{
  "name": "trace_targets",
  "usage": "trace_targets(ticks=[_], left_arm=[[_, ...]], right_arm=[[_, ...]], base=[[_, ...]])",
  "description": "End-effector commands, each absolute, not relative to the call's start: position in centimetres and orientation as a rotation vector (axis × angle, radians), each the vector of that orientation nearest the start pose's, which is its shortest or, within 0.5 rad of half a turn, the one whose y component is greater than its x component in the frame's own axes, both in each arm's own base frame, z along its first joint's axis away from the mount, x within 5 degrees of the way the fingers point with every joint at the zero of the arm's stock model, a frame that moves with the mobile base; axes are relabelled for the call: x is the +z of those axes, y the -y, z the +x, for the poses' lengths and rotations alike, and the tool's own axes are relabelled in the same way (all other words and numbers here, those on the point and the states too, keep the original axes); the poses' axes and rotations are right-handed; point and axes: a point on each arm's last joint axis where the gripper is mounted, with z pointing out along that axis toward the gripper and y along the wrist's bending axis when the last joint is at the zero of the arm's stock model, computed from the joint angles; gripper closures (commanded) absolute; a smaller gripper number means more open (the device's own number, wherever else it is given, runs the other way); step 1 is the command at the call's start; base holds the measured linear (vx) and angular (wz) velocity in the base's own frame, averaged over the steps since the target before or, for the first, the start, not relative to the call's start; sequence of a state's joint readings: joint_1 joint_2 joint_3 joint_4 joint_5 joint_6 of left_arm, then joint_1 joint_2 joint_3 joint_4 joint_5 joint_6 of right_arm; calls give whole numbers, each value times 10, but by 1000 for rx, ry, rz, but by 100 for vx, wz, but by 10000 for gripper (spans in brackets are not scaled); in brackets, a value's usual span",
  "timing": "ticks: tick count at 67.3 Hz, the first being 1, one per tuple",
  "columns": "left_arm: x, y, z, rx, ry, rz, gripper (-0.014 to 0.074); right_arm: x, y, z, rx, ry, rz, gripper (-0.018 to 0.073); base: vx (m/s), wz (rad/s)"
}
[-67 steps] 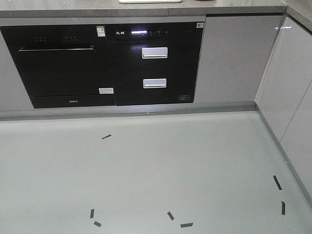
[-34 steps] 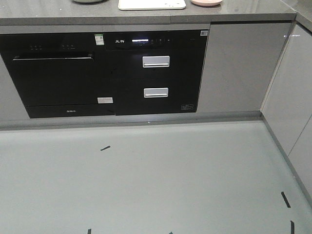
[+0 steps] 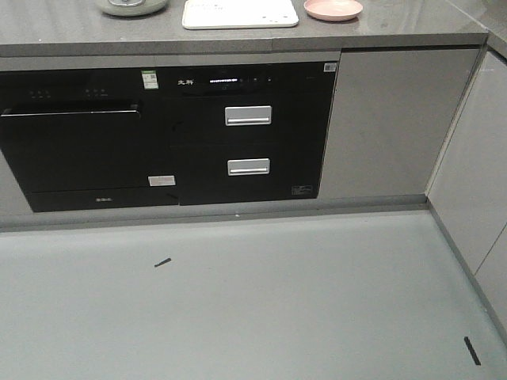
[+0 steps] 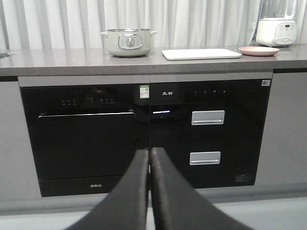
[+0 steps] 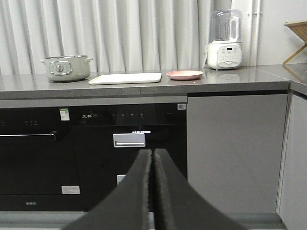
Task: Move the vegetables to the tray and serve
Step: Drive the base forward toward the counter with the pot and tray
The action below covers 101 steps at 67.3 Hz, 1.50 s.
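Cream-white rectangular tray (image 4: 201, 53), lying flat on grey countertop (image 4: 72, 60)

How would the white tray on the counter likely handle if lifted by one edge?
The tray looks flat, thin and rigid, so it should probably stay stiff. Its smooth, low rim may be slippery to grip. Lying flat on the counter, it would likely slide, not tip, if pushed.

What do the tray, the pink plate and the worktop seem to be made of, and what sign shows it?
Tray: probably plastic or melamine; cream-white, matte, thin, rounded corners.
Pink plate: ceramic or plastic, cannot tell; smooth, even colour, shallow rim.
Worktop: likely stone or composite; grey, dull sheen, thick slab edge.
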<state>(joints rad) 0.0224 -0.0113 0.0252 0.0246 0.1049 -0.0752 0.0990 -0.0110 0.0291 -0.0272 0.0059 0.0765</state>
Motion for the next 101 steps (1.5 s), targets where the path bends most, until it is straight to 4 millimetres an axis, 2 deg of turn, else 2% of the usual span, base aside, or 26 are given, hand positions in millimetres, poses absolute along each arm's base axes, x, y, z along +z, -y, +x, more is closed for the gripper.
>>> trace_targets(ticks=[1, 101], left_arm=[[195, -1, 57, -41, -1535, -64, 603], [195, -1, 57, -41, -1535, -64, 603]], right_arm=[[208, -6, 56, 117, -1436, -44, 564], [208, -6, 56, 117, -1436, -44, 564]], base=[[24, -6], [25, 2]])
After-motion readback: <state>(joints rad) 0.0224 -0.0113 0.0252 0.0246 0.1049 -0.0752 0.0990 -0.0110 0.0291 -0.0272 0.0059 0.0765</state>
